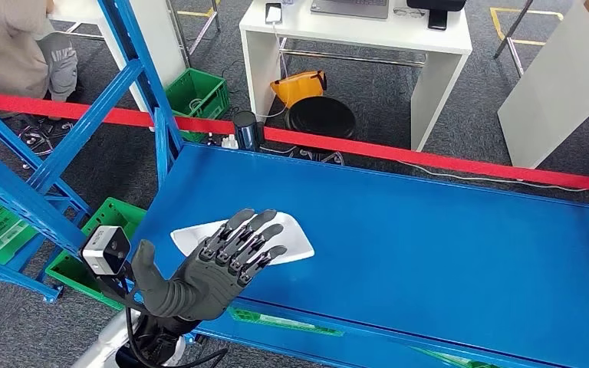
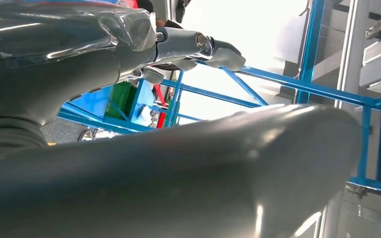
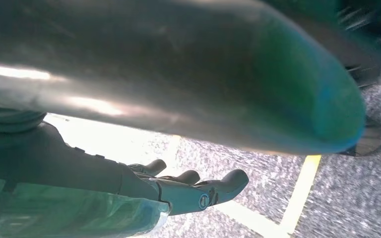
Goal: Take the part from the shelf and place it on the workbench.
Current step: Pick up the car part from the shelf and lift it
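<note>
Blue workbench (image 1: pixel 445 253), white flat part (image 1: pixel 295 241) lying near its left edge

The part (image 1: pixel 287 230) is a flat, white, roughly rectangular piece with rounded corners. It lies flat on the blue workbench (image 1: pixel 429 245), near the front left corner.

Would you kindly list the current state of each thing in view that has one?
white part: lying flat on the blue shelf, partly under the left hand's fingers
left hand: open, fingers spread over the part, not gripping it
right hand: empty, fingers apart, over grey floor
green crate: on the floor behind the shelf
</note>
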You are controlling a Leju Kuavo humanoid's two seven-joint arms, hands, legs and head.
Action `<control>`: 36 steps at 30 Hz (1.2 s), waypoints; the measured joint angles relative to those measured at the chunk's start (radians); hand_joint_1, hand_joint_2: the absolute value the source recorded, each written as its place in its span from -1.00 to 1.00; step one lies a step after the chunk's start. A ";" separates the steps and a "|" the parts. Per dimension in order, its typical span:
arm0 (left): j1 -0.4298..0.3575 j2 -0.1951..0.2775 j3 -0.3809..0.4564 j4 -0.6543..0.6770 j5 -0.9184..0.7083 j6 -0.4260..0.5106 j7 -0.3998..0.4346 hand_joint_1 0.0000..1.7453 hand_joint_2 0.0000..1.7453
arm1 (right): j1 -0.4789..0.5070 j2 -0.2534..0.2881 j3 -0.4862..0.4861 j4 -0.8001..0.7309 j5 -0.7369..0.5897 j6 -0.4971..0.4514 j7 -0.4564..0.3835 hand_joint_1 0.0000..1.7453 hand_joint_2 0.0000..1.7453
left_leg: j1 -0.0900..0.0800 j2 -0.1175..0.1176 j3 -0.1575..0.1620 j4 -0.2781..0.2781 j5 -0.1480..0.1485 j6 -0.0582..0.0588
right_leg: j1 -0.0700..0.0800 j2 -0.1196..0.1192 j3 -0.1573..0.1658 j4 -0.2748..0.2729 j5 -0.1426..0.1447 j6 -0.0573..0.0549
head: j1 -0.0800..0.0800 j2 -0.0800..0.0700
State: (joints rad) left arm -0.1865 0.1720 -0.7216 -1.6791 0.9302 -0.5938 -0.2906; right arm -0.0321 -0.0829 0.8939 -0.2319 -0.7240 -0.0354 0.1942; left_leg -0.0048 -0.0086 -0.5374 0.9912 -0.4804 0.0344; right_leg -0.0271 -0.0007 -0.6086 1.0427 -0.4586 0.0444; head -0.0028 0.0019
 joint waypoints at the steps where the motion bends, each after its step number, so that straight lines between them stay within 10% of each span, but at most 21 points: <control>1: 0.000 0.000 0.000 0.000 0.000 0.000 0.000 -1.00 -1.00 | 0.000 0.000 0.000 0.000 0.000 0.000 0.000 -1.00 -1.00 | -0.002 0.000 -0.002 0.004 -0.004 -0.004 | 0.002 0.000 0.011 -0.022 0.004 -0.006 | 0.000 0.000; 5: -0.001 0.001 -0.001 -0.001 -0.001 0.000 0.000 -1.00 -1.00 | 0.000 0.000 0.001 0.000 0.000 0.000 0.000 -1.00 -1.00 | 0.004 0.002 -0.013 0.029 -0.025 -0.021 | -0.002 0.002 0.016 -0.027 0.002 -0.030 | -0.002 0.000; 10: 0.001 0.005 -0.001 -0.002 -0.001 0.000 0.000 -1.00 -1.00 | 0.000 0.000 0.002 0.000 0.000 -0.001 0.000 -1.00 -1.00 | 0.017 0.006 -0.153 0.293 -0.130 -0.046 | -0.004 0.001 0.022 -0.028 -0.002 -0.046 | -0.003 0.000; 15: 0.000 0.008 0.000 -0.002 -0.001 0.000 0.000 -1.00 -1.00 | -0.001 0.002 0.002 0.000 0.000 -0.001 0.000 -1.00 -1.00 | 0.014 0.007 -0.058 0.058 0.011 -0.028 | 0.000 0.006 0.032 -0.029 -0.007 -0.041 | -0.003 0.000; 22: -0.003 0.007 -0.001 -0.003 -0.022 0.018 0.014 -1.00 -1.00 | -0.002 0.004 0.003 -0.001 -0.002 -0.001 0.000 -1.00 -1.00 | 0.011 0.009 -0.019 -0.020 0.035 0.009 | 0.002 0.002 -0.010 0.045 -0.043 -0.022 | 0.000 0.000; 26: -0.004 0.003 -0.004 0.008 -0.062 0.051 0.024 -1.00 1.00 | 0.001 0.005 0.004 -0.001 -0.011 -0.001 0.000 -1.00 -1.00 | 0.005 0.007 -0.018 -0.020 0.036 0.013 | 0.002 0.002 -0.111 0.244 -0.104 -0.023 | 0.001 0.000; 30: -0.005 -0.002 -0.004 0.018 -0.087 0.072 0.018 -1.00 1.00 | 0.001 0.007 0.004 -0.002 -0.025 -0.002 -0.001 -1.00 -1.00 | 0.003 0.003 -0.021 -0.003 0.024 0.000 | -0.002 0.001 -0.010 0.025 -0.014 -0.001 | 0.001 0.000; 36: -0.020 -0.003 -0.006 0.023 -0.192 0.113 -0.019 -1.00 1.00 | 0.003 0.018 0.004 -0.003 -0.050 0.002 -0.004 -1.00 -1.00 | 0.009 0.004 -0.042 0.042 -0.011 -0.026 | -0.002 0.003 0.019 -0.030 0.005 -0.036 | -0.001 0.000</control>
State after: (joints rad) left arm -0.2068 0.1690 -0.7275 -1.6562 0.7380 -0.4806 -0.3096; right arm -0.0294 -0.0649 0.8976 -0.2346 -0.7739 -0.0333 0.1904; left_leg 0.0038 -0.0048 -0.5792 1.0336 -0.4919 0.0081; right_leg -0.0288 0.0023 -0.5899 1.0128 -0.4534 0.0081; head -0.0034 0.0019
